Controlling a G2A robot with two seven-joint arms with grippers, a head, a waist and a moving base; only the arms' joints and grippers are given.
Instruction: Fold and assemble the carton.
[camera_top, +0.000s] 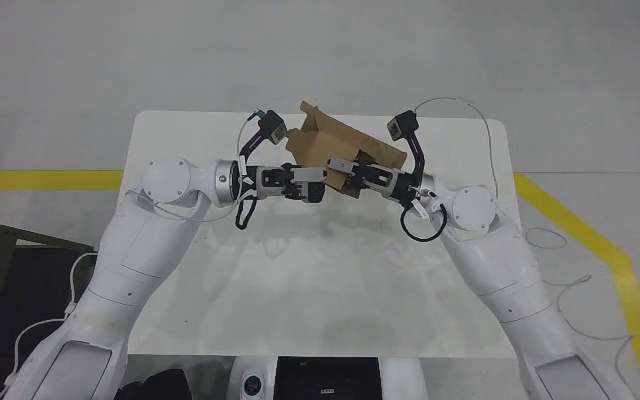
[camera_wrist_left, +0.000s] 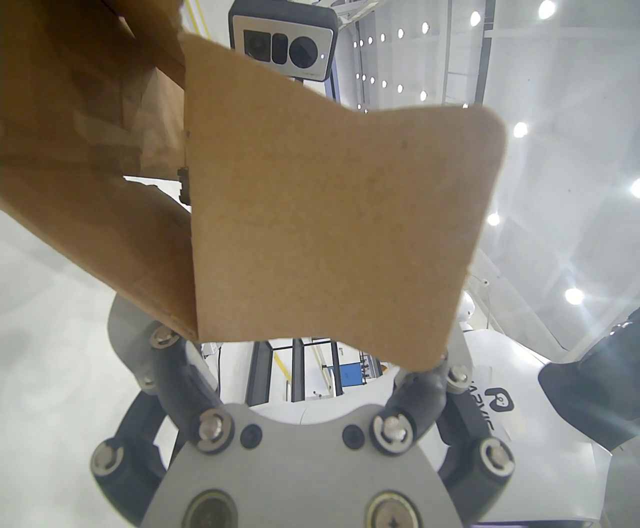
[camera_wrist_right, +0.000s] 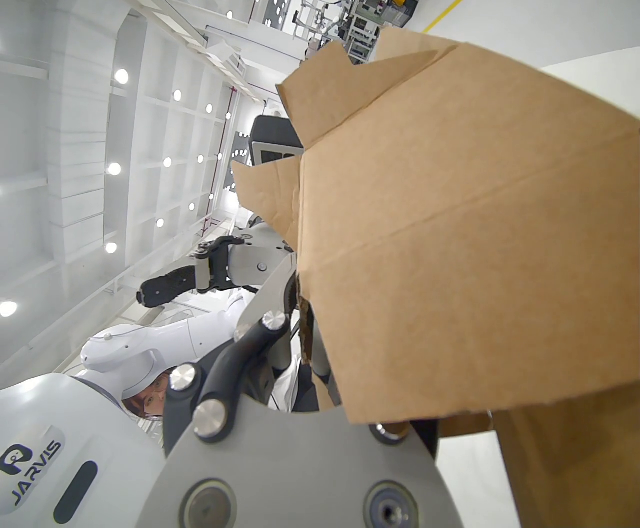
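Above the desk's (camera_top: 300, 290) far edge, carton (camera_top: 335, 145) hangs mid-air: R gripper (camera_top: 352, 179) clenched on 1 wall, L gripper (camera_wrist_left: 300, 357) released, straddling a loose flap (camera_wrist_left: 340, 235). I'd hold R firm, then fold flap along its crease w/ L.

I am looking at a carton (camera_top: 335, 148) showing plain cardboard brown, a table (camera_top: 330, 290) reading flat white, and a floor (camera_top: 300, 50) showing pale grey and carrying a solid yellow stripe (camera_top: 60, 180).

The carton (camera_top: 335, 148) is matt, fibrous brown cardboard; the table (camera_top: 330, 290) looks smooth, perhaps laminate.
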